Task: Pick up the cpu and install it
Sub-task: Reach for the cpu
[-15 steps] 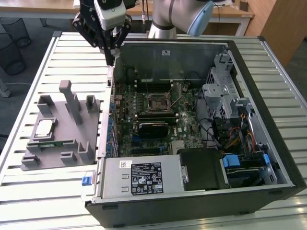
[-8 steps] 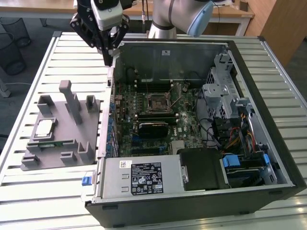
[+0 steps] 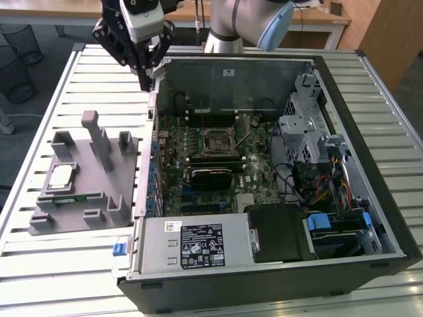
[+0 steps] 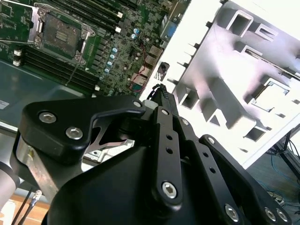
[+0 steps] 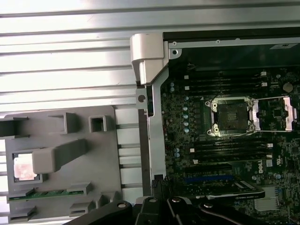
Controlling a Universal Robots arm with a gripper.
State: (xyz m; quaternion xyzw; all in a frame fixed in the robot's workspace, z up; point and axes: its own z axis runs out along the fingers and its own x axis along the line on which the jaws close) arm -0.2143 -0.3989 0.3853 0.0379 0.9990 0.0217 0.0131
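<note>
The cpu point(image 3: 61, 175), a silver square with a thin tan rim, lies in a recess of the grey fixture point(image 3: 79, 211) at the exterior view's left. In the first wrist view the cpu point(image 5: 22, 167) is partly covered by a grey post. The open motherboard socket point(image 3: 217, 140) sits inside the computer case and also appears in both wrist views point(image 5: 233, 115) point(image 4: 61, 33). My gripper point(image 3: 144, 80) hangs high above the case's wall nearest the fixture, far from the cpu. Its fingertips point(image 4: 161, 91) are together, shut on nothing.
A green memory stick point(image 3: 66, 196) lies in the fixture beside the cpu. Several grey posts point(image 3: 99, 139) rise from the fixture. The case wall point(image 3: 151, 132) stands between fixture and motherboard. A drive cage and cables point(image 3: 317, 165) fill the case's far side.
</note>
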